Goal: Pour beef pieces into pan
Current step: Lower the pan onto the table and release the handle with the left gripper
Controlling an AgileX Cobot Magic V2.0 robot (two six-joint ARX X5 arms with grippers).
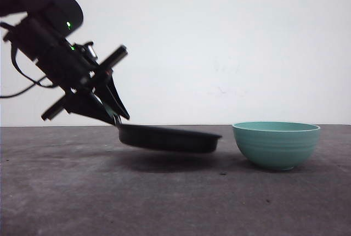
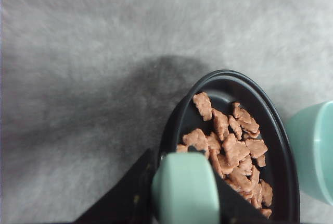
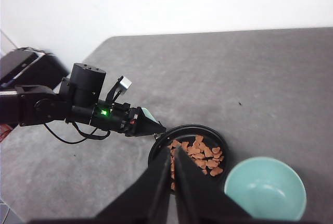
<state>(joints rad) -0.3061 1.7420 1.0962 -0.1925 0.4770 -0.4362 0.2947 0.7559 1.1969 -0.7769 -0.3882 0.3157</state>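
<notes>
The left claw (image 3: 152, 126) grips the handle of the black pan (image 3: 188, 130) above the grey bench (image 3: 208, 67). The beef pieces (image 3: 196, 154) lie in a low heap inside the pan. A teal bowl (image 3: 265, 188) sits just beside the pan, and the right claw (image 3: 174, 179) looks closed, its fingers side by side.

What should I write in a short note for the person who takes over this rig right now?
Left gripper: shut on the mint-green handle of the pan, which looks held just above the table.
Right gripper: fingers together, holding nothing, above the pan and bowl.
Beef pieces: in the pan already.
Teal bowl: upright beside the pan, empty.
Done: no pour yet.
Left: probably pour the beef into the bowl, then set the pan down and release the handle.
</notes>
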